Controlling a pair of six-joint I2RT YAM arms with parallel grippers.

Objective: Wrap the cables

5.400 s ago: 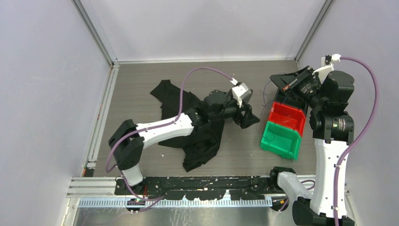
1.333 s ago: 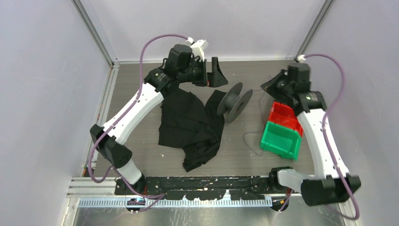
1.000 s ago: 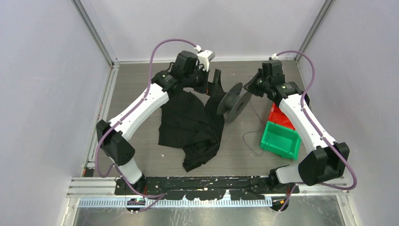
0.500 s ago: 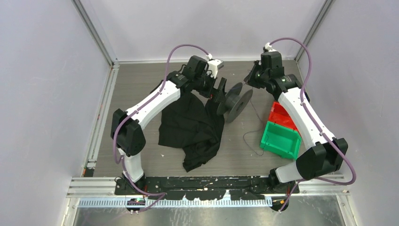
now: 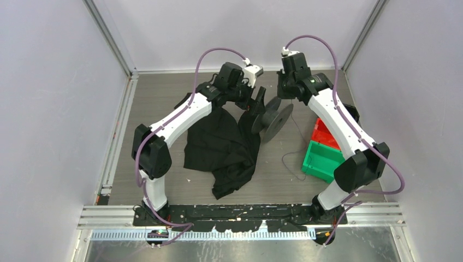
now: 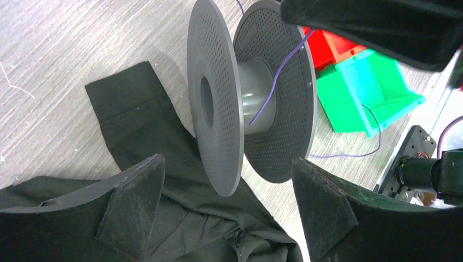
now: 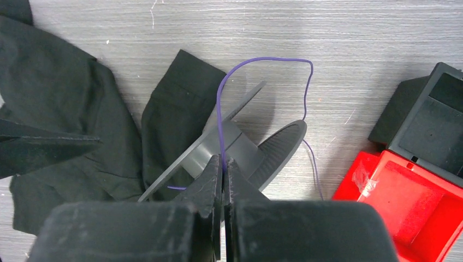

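The cable is a thin purple wire (image 7: 262, 58). It loops over the grey spool (image 7: 236, 143) and trails down the table toward the bins (image 5: 284, 159). In the left wrist view the wire (image 6: 273, 76) crosses the spool's hub (image 6: 252, 93). My right gripper (image 7: 223, 166) is shut on the wire just above the spool (image 5: 273, 116). My left gripper (image 6: 229, 210) is open. Its fingers (image 6: 134, 199) straddle the lower rim of the spool without touching it. The spool stands on edge, partly on the black garment.
A black cloth garment (image 5: 221, 147) lies left of the spool. A red bin (image 5: 326, 132) and a green bin (image 5: 322, 159) sit to the right, with a black box (image 7: 428, 123) behind them. Grey walls enclose the table.
The left gripper moved left and toward the back and straddles the spool. The right gripper carried the wire leftward from the bins to over the spool.
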